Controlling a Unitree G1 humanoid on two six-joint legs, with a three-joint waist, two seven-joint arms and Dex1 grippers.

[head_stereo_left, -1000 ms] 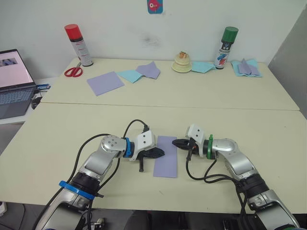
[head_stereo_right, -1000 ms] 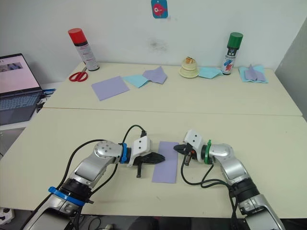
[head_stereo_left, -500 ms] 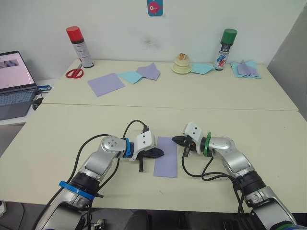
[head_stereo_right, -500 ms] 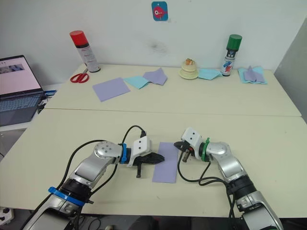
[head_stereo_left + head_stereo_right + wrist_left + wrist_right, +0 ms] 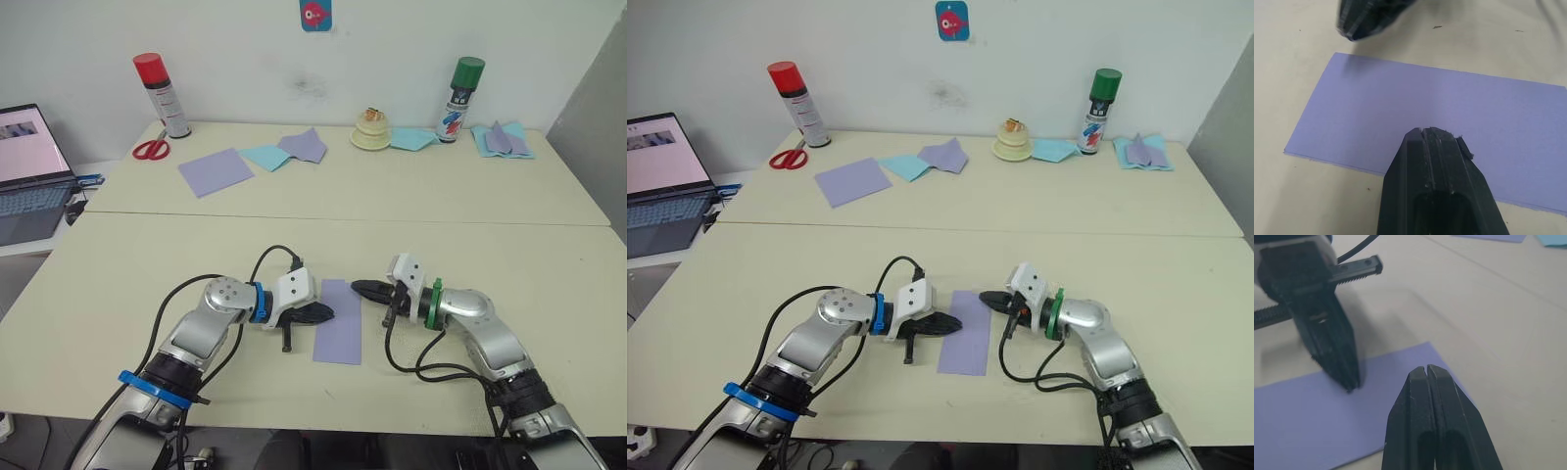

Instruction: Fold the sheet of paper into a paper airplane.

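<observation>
Two grippers meet over a folded sheet of paper on the counter.

The sheet of paper (image 5: 339, 321) lies flat near the counter's (image 5: 118, 264) front edge. The left gripper (image 5: 327, 312), fingers together, reaches in level, its tip on the sheet's left edge. The right gripper (image 5: 359, 289), fingers together, points at the sheet's upper right corner.

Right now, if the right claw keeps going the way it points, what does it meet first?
Most likely the sheet of paper: the shut right claw points at its far end. Beyond that, the left claw faces it, though depth is hard to judge.
</observation>
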